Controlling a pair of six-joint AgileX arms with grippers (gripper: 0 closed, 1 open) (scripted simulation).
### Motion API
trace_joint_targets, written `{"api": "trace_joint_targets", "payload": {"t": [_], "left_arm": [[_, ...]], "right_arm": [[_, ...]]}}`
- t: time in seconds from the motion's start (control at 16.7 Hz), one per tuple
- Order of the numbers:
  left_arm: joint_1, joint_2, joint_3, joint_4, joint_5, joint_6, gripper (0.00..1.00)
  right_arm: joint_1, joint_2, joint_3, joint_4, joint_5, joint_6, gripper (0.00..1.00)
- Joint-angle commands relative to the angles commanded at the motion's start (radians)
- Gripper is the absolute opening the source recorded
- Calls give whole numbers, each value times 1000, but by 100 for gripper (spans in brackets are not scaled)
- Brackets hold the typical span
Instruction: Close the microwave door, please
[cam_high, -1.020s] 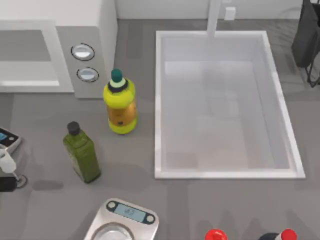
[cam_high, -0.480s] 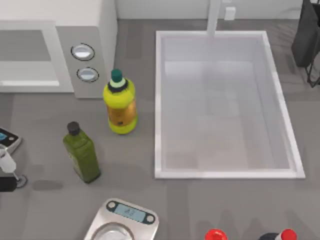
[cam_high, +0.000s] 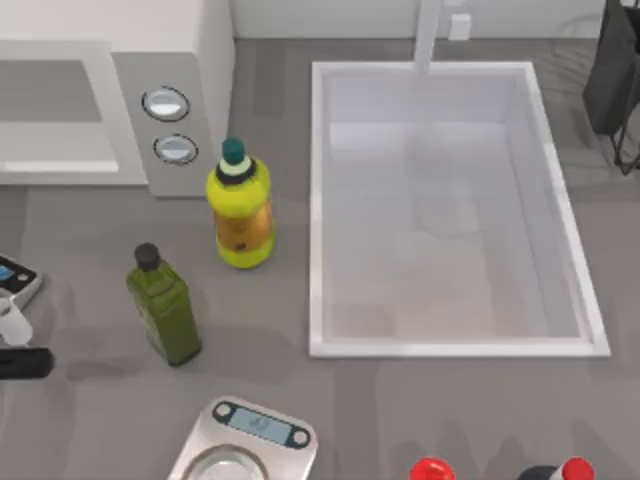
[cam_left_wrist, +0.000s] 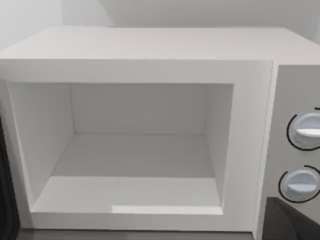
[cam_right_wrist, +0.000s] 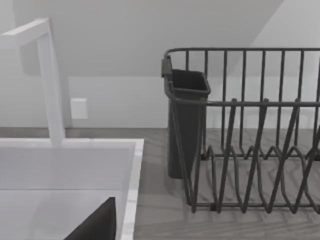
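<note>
Microwave (cam_left_wrist: 150, 65) at counter's far left, cavity wide open. Microwave door (cam_left_wrist: 6, 200) swung out, a dark edge at the cavity's hinge side. Left arm low at the left edge, facing the cavity; right arm parked near the dish rack (cam_right_wrist: 250, 130). Cannot tell either jaws' state. Door likely rigid, light, free-swinging: push the outer face near its free edge.

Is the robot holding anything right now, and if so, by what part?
No, it is holding nothing. The microwave stands open in the left wrist view, and nothing there is seen gripped.
</note>
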Motion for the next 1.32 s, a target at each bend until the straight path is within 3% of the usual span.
{"api": "trace_joint_targets", "payload": {"t": [0.24, 0.42, 0.72, 1.02, 1.32], "left_arm": [[-155, 18, 35, -17, -155, 0, 0], [-188, 23, 44, -21, -188, 0, 0], [-167, 36, 47, -7, -167, 0, 0], [-44, 150, 85, 65, -44, 2, 0], [-29, 152, 76, 76, -28, 2, 0]], "right_arm": [[0, 0, 0, 0, 0, 0, 100], [0, 0, 0, 0, 0, 0, 100], [0, 0, 0, 0, 0, 0, 100], [0, 0, 0, 0, 0, 0, 100], [0, 0, 0, 0, 0, 0, 100]]}}
